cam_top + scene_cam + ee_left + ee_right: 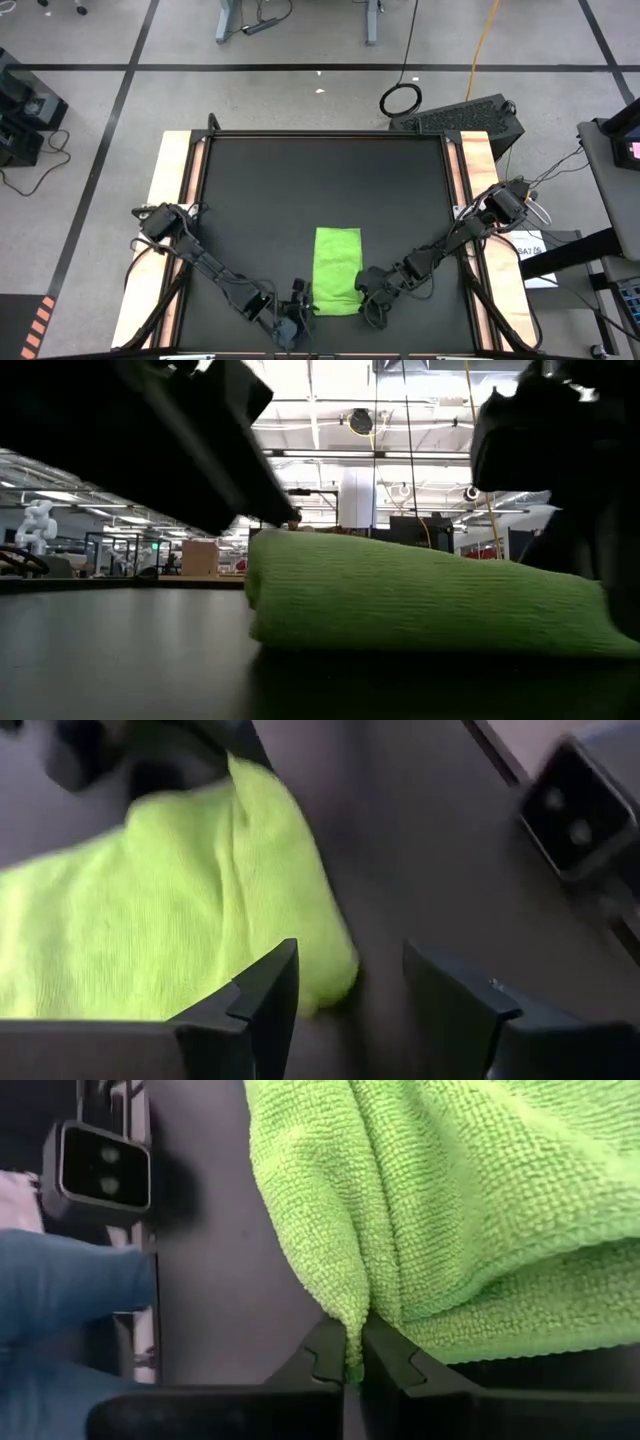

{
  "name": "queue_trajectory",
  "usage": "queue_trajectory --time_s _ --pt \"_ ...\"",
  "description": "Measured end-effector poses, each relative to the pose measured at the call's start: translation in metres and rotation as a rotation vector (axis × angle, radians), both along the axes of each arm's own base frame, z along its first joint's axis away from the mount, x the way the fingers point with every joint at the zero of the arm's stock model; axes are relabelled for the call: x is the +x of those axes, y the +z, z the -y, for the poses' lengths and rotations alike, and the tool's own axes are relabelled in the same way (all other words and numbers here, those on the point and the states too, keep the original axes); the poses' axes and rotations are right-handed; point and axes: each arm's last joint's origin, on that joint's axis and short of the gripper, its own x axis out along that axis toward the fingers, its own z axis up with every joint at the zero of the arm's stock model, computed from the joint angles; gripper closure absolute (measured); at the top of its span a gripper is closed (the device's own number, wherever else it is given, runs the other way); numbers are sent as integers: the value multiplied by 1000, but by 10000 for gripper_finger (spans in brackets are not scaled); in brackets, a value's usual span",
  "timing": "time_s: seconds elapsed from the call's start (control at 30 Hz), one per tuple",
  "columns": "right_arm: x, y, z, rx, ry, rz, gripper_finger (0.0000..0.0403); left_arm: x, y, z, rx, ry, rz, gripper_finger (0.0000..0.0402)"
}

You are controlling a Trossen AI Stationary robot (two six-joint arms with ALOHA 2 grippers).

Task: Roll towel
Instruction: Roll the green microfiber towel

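Observation:
The lime-green towel (338, 270) lies on the black table top as a folded strip running from near to far; in the low view its thick rounded near end (420, 600) rests on the mat. My right gripper (352, 1350) is at the towel's near right corner, shut on cloth. My left gripper (350, 975) stands open at the near left corner (325, 970), which lies between its fingers, close beside one of them. In the high view my left gripper (296, 305) and my right gripper (372, 303) flank the towel's near end. My right gripper pinches a raised ridge of cloth (352, 1330) between its two fingers, at the towel's near right corner. The fingers slant down from the table's right side. The rest of the towel lies on the table, bulging on both sides of the pinch. My left gripper: I cannot tell whether it touches the towel.
A small dark camera box (100, 1170) stands at the table's near edge, also in the left wrist view (575, 805). Blue clothing of a person (70, 1290) shows beyond that edge. Light wooden rails (172, 200) border the black mat (320, 180), which stretches beyond the towel.

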Motion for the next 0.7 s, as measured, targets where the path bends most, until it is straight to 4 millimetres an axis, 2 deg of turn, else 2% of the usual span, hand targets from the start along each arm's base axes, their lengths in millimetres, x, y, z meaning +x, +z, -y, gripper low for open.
queue_trajectory --time_s 0.27,0.5,0.7 --pt "11 4 11 111 -28 -11 401 1 -11 4 89 70 62 214" --pt "17 8 16 170 -44 18 401 2 -31 1 119 23 -27 214" --pt "18 9 16 198 -20 13 401 1 -32 -1 166 61 -16 214"
